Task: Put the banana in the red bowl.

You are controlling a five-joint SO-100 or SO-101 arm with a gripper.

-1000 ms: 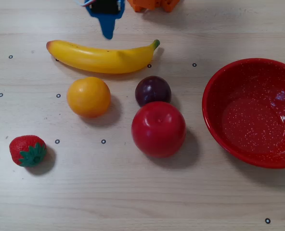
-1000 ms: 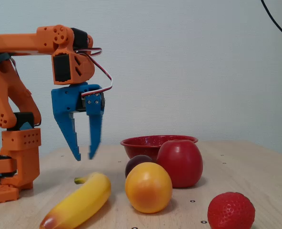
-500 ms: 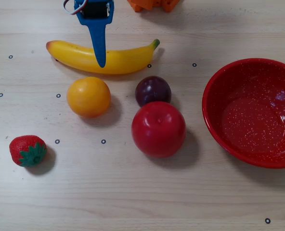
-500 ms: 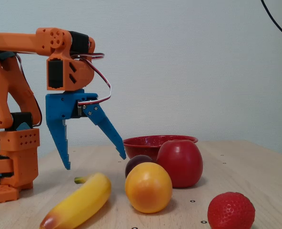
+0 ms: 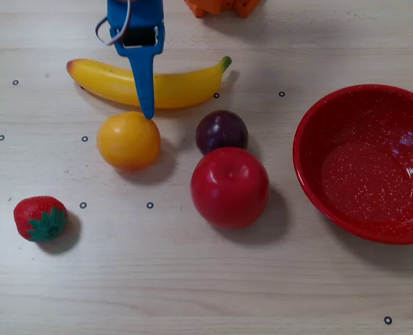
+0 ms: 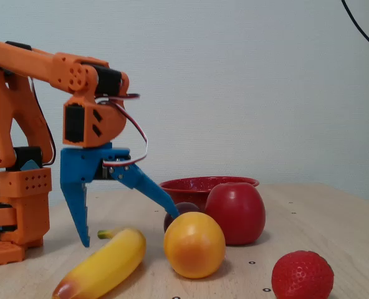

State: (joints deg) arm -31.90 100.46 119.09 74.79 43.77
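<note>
Compared with 0.5 s before, the hand (image 6: 129,230) is lower and further forward over the fruit, and its fingers are spread wider. In the fixed view 1 blue finger points straight down behind the banana (image 6: 103,264), and the other finger reaches out at a slant towards the orange (image 6: 194,244). So the hand is open and it holds nothing. In the overhead view the hand (image 5: 148,105) crosses over the middle of the banana (image 5: 182,86), and the tip of the long finger ends at the upper edge of the orange (image 5: 128,142). I cannot tell if the tip touches the orange.

The banana lies flat on the tabletop (image 5: 206,286), near the top of the overhead view. Its green stem points to the right and its reddish end to the left. It is well apart from the red bowl (image 5: 311,188), which stands at the right edge of that view.

Below the banana there is a dark plum (image 5: 222,130), just beside a red apple (image 5: 229,187). A strawberry (image 5: 40,217) lies alone at the lower left.
</note>
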